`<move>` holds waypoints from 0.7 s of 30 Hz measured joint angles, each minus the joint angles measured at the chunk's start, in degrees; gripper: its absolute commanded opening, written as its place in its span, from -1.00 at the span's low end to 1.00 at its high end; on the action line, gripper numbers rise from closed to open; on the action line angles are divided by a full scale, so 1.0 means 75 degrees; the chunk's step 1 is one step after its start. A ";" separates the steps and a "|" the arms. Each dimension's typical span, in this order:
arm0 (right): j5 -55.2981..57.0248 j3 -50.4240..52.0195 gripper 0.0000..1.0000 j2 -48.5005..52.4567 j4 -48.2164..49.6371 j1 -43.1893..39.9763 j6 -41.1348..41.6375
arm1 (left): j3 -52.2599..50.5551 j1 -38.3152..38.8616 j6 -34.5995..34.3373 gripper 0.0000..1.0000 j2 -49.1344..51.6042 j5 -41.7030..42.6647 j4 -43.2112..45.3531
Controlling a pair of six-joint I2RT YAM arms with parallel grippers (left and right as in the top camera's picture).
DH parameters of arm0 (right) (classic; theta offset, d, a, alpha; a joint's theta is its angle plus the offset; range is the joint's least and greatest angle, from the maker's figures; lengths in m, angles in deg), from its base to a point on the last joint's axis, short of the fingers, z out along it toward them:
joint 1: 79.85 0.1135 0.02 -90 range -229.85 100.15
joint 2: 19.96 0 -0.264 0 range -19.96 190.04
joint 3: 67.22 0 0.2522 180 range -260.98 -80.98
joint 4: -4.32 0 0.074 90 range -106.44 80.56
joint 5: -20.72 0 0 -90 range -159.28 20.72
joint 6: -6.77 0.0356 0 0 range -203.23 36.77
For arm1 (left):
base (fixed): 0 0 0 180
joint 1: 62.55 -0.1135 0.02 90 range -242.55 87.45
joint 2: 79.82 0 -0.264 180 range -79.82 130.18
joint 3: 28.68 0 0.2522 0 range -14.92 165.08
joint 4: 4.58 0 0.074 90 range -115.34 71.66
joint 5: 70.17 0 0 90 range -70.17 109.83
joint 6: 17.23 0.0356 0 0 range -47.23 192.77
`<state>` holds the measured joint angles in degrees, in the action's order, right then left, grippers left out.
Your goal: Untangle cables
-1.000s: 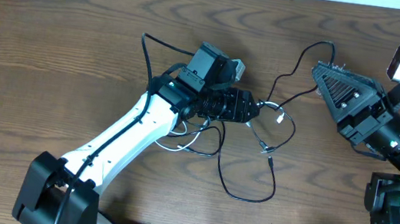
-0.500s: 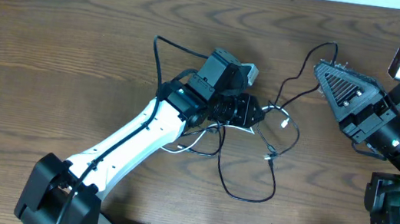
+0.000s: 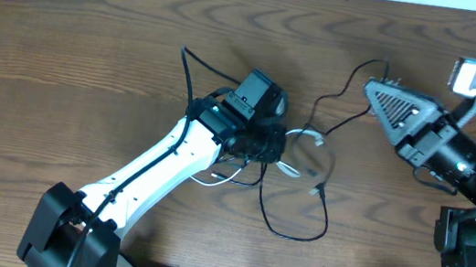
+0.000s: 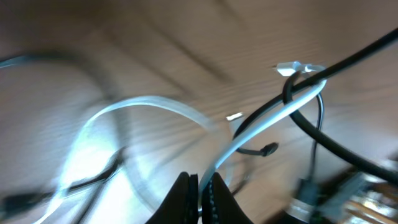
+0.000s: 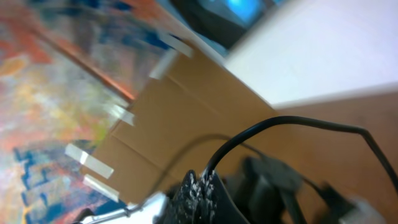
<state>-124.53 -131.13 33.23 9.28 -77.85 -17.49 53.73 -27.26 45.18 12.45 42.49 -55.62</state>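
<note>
Left pincer clamps the white cable, right pincer pinches the black cable; their tangle lies between the two, nearer the left arm.

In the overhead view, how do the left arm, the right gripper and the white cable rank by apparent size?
Largest: left arm.
Next: right gripper.
Smallest: white cable; it is thin and partly hidden under the arm, so its full length is unsure.
</note>
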 measured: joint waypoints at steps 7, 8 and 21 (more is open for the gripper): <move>0.0766 -0.0003 -0.98 0.0262 -0.4185 -0.0221 -0.2288 | -0.0006 -0.0111 0.0085 -0.85 0.0000 -0.2017 -0.1542; 0.0997 0.0000 -0.98 0.0321 -0.4602 -0.0309 -0.2565 | -0.0006 -0.0187 0.0085 -0.85 0.0000 -0.2241 -0.1649; 0.6965 0.0000 -0.98 0.1288 -0.8778 -0.1510 -0.4473 | -0.0006 -0.1833 0.0090 -0.85 0.0000 -0.3130 -0.2087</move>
<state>-72.29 -131.13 42.89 -56.55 -89.18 -51.04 53.68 -41.01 45.85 12.45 19.01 -71.27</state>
